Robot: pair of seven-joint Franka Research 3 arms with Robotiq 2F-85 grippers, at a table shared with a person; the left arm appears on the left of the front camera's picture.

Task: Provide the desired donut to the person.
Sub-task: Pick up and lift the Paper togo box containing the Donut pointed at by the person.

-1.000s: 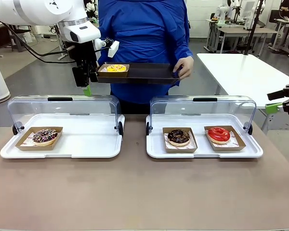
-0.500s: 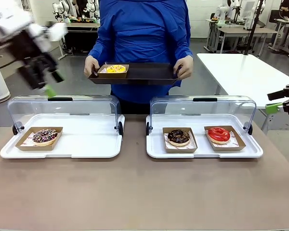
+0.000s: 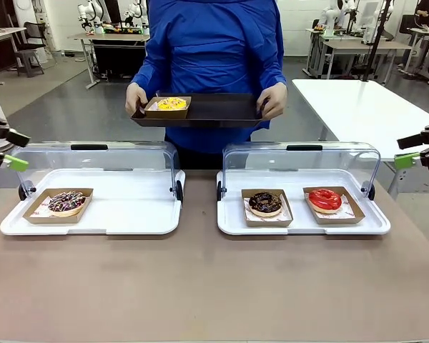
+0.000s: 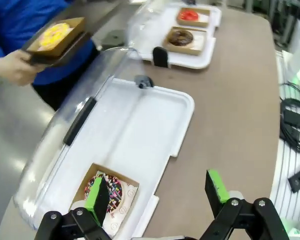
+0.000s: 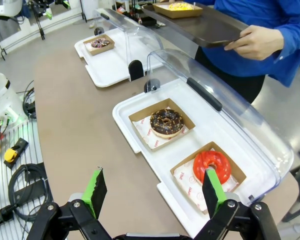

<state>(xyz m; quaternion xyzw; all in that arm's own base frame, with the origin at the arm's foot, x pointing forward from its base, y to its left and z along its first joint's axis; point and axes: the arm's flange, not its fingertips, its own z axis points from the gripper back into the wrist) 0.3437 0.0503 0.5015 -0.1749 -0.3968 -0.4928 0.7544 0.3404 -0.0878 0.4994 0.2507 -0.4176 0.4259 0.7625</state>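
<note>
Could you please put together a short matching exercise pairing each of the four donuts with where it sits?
1 yellow donut
2 red donut
3 chocolate donut
4 sprinkled donut

A alone in the left white tray
B on the dark tray the person holds
C right white tray, right box
D right white tray, left box

Pairs: 1-B, 2-C, 3-D, 4-A.

Front toward person (image 3: 211, 57); wrists above trays (image 4: 140, 120)
</note>
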